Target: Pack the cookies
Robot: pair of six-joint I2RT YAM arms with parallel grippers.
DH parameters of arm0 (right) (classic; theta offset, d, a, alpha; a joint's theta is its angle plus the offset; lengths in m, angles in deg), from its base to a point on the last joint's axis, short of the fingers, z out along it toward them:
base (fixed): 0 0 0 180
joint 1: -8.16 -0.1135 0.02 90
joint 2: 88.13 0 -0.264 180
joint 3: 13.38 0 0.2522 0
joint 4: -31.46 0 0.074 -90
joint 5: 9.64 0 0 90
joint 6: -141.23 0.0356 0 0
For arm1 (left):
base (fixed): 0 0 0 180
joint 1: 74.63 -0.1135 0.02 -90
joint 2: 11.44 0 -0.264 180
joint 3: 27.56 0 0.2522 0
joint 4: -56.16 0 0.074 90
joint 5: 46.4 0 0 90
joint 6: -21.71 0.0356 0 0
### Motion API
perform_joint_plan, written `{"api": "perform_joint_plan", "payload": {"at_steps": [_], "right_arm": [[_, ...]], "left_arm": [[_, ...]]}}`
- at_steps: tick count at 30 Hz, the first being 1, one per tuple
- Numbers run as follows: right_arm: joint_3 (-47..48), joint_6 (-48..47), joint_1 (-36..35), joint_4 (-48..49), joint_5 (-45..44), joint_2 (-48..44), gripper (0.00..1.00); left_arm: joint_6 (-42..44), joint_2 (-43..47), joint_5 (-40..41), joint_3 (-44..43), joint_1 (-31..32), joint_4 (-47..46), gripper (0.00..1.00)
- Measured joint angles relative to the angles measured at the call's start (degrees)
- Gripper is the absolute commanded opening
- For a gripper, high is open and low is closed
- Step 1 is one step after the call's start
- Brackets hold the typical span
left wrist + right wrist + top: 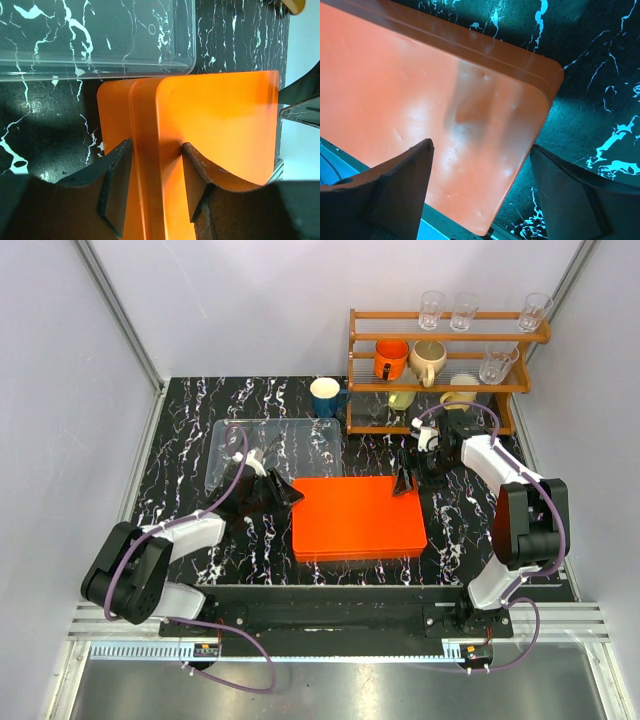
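Note:
No cookies show in any view. A closed orange box (pixel 358 517) lies flat in the middle of the table. My left gripper (pixel 280 492) is at the box's left edge. In the left wrist view its jaws stand a little apart astride the box's raised rim (pixel 147 165), with a shadowed gap on the inner side. My right gripper (pixel 408 480) hovers over the box's far right corner (pixel 540 80). Its jaws are wide apart and hold nothing.
A clear plastic tray (pixel 275 445) lies behind the box at the left, and its rim also shows in the left wrist view (pixel 100 67). A blue mug (pixel 326 396) stands at the back. A wooden rack (pixel 445 365) with mugs and glasses stands at the back right.

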State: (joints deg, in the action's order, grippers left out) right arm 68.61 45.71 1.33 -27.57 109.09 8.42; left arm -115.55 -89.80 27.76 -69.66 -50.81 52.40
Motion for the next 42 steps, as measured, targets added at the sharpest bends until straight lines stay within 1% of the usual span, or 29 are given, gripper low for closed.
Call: {"api": "perform_joint_plan", "payload": {"at_steps": [6,10,13,14,16,17,19,20,22,23,27,31,33,34,35,36,42], "right_arm": [[0.00,-0.20,-0.02,0.15,-0.72,0.00,0.85],[0.00,-0.24,-0.02,0.17,-2.21,0.00,0.85],[0.00,-0.24,-0.02,0.17,-3.48,0.00,0.84],[0.00,-0.24,-0.02,0.15,-3.72,0.00,0.84],[0.00,-0.24,-0.02,0.17,-3.87,0.00,0.84],[0.00,-0.22,-0.02,0.17,-3.98,0.00,0.84],[0.00,-0.22,-0.02,0.17,-4.15,-0.02,0.84],[0.00,-0.22,-0.02,0.17,-4.17,-0.02,0.84],[0.00,-0.22,-0.02,0.17,-4.17,-0.07,0.85],[0.00,-0.22,-0.02,0.17,-4.17,-0.11,0.85],[0.00,-0.22,-0.02,0.15,-4.17,-0.66,0.86],[0.00,-0.22,-0.02,0.15,-4.17,-1.70,0.88],[0.00,-0.24,-0.04,0.15,-4.20,-2.21,0.90],[0.00,-0.26,-0.04,0.15,-4.20,-2.47,0.92],[0.00,-0.28,-0.04,0.17,-4.22,-2.71,0.93],[0.00,-0.33,-0.04,0.15,-4.26,-3.02,0.95],[0.00,-0.96,-0.15,0.15,-5.01,-4.83,0.97]], "left_arm": [[-0.70,-2.27,-0.04,0.00,-0.26,-1.90,0.34],[-1.22,-4.52,-0.98,-0.79,-0.48,-4.02,0.23],[-1.42,-6.10,-1.36,-1.62,-0.48,-5.31,0.18],[-1.46,-6.19,-1.36,-1.68,-0.48,-5.51,0.14],[-1.46,-6.23,-1.29,-1.68,-0.48,-5.73,0.11],[-1.46,-6.23,-1.27,-1.68,-0.48,-5.79,0.12],[-1.46,-6.19,-1.22,-1.68,-0.48,-5.90,0.17],[-1.44,-6.10,-1.20,-1.68,-0.48,-5.90,0.25],[-1.40,-5.75,-0.96,-1.64,-0.48,-5.77,0.35],[-1.38,-5.53,-0.83,-1.60,-0.46,-5.64,0.42],[-0.66,-4.59,-0.48,-1.27,-0.11,-4.13,0.56],[0.70,-3.02,-0.37,-1.09,0.04,-0.94,0.63],[1.81,-1.99,-0.37,-1.09,0.09,0.48,0.66],[2.54,-1.29,-0.37,-1.09,0.07,1.38,0.70],[3.08,-0.72,-0.37,-1.09,0.00,1.99,0.71],[3.78,-0.15,-0.42,-1.09,-0.13,2.45,0.73],[7.21,2.58,-1.66,-2.23,-0.66,6.69,0.80]]}}
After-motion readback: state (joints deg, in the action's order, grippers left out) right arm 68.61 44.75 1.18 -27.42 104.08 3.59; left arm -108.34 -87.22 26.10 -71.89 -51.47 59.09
